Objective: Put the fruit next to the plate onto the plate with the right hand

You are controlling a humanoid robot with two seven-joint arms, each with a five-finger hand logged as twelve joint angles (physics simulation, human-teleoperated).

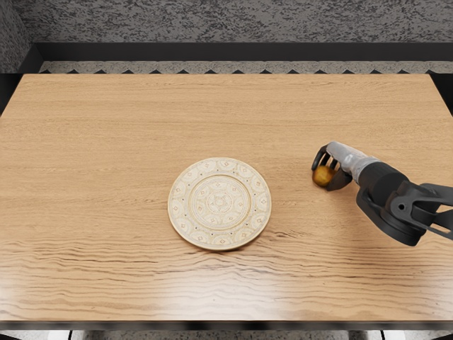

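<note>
Item, grasp step: right hand (338, 163) clenched around small orange-yellow fruit (323, 176) beneath its palm; patterned plate (177, 205) well apart, beyond the fingertips; next needs lifting, carrying across.

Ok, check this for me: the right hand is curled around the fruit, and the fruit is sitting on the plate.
One part is wrong. The fruit is not on the plate; it is apart from it, off to the plate's right in the picture. The right hand is curled around it as you say. The head view shows this.
</note>
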